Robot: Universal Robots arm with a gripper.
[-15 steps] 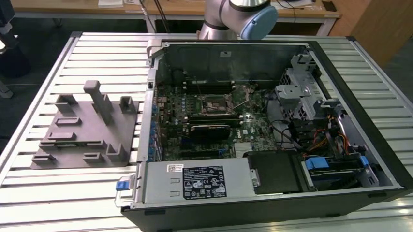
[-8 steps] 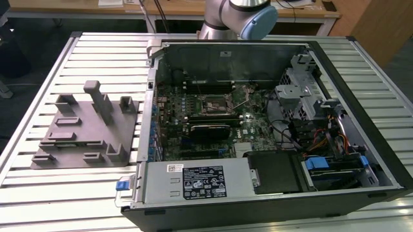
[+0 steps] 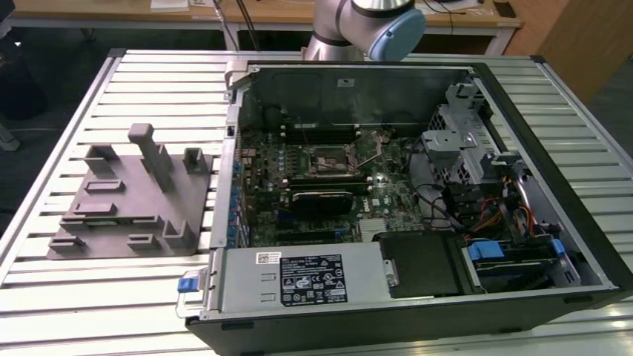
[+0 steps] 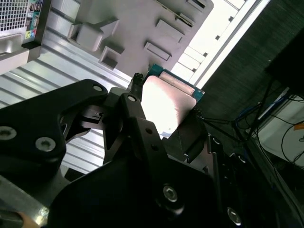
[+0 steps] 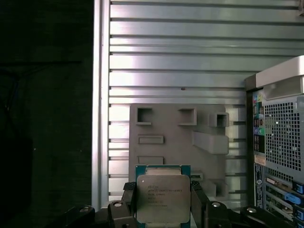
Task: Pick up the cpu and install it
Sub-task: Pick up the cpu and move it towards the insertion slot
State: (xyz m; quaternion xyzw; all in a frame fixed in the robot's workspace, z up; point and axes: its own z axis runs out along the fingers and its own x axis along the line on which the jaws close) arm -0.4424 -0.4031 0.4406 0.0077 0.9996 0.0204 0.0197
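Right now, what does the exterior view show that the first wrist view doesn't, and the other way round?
Exterior view, not the first wrist view: the motherboard and its socket inside the open computer case, plus the arm. First wrist view, not the exterior: the cpu clamped in the gripper. Both: the grey fixture block, the slatted table and the computer case.

In the exterior view, the fixture block (image 3: 129, 200) lies on the slatted table at frame left. The open computer case (image 3: 396, 319) lies right of it, with the socket (image 3: 330, 161) at frame centre and the power supply (image 3: 296, 278) at lower centre. In the first wrist view, the cpu (image 5: 163, 198) sits between the fingers (image 5: 197, 199).
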